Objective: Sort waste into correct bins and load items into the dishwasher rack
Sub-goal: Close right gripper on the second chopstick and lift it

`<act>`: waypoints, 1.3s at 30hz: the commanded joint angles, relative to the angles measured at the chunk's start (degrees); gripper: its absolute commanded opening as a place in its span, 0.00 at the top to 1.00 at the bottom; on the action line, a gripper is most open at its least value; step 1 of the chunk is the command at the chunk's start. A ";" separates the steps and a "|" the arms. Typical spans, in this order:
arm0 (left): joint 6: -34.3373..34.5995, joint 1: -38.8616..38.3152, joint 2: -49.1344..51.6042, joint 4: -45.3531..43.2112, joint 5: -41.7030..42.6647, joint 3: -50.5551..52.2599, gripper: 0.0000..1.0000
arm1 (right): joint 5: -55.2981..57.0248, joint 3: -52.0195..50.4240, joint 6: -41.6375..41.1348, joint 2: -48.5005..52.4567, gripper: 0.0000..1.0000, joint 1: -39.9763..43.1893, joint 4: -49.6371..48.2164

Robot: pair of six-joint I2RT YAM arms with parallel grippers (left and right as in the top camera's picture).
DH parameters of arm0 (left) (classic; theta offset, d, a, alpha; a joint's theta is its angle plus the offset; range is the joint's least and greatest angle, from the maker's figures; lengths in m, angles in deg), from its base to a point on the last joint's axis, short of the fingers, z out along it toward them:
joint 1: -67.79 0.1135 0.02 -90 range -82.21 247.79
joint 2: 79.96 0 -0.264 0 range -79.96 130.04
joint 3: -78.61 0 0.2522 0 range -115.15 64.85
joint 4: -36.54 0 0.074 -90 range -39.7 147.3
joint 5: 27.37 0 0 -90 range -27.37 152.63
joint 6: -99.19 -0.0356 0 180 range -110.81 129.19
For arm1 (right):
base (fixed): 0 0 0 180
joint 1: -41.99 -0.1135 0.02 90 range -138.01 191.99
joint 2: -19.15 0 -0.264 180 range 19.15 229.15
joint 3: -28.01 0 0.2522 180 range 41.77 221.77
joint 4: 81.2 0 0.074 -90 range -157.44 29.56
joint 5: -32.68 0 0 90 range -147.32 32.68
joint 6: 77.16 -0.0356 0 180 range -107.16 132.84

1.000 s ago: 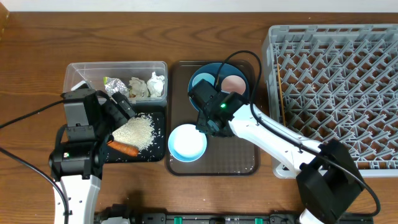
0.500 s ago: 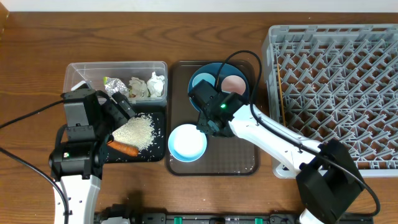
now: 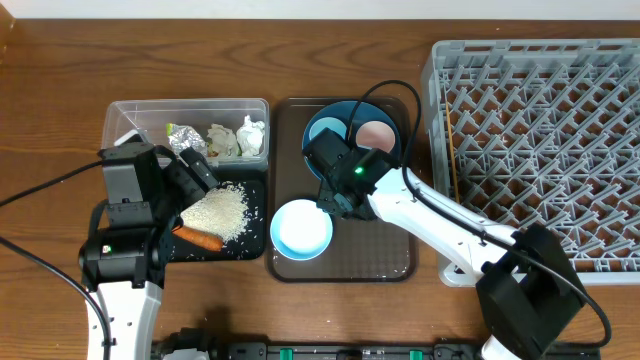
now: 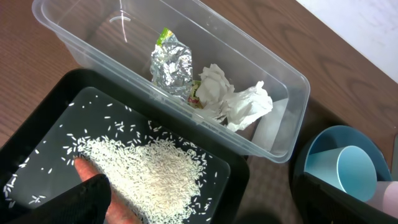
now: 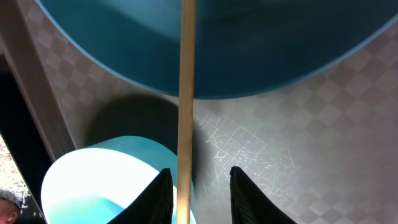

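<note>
Plainly, one chopstick (image 5: 186,74) runs from the plate (image 5: 249,43) at the brown tray's (image 5: 280,149) far edge over the bowl (image 5: 106,180) at its near-left corner, between the right gripper's (image 5: 200,186) part-open, unclamped jaws. The left gripper (image 3: 197,170) gapes wide over the black tray's (image 3: 250,250) rice (image 3: 215,212).

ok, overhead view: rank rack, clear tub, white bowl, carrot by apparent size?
1. dishwasher rack, by far the largest
2. clear tub
3. white bowl
4. carrot
No close calls between any of them.
</note>
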 commanded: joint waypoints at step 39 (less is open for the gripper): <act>-0.52 0.31 0.02 0.02 -0.31 -1.05 0.05 | 1.88 -1.92 -0.96 0.24 0.79 -0.37 -0.42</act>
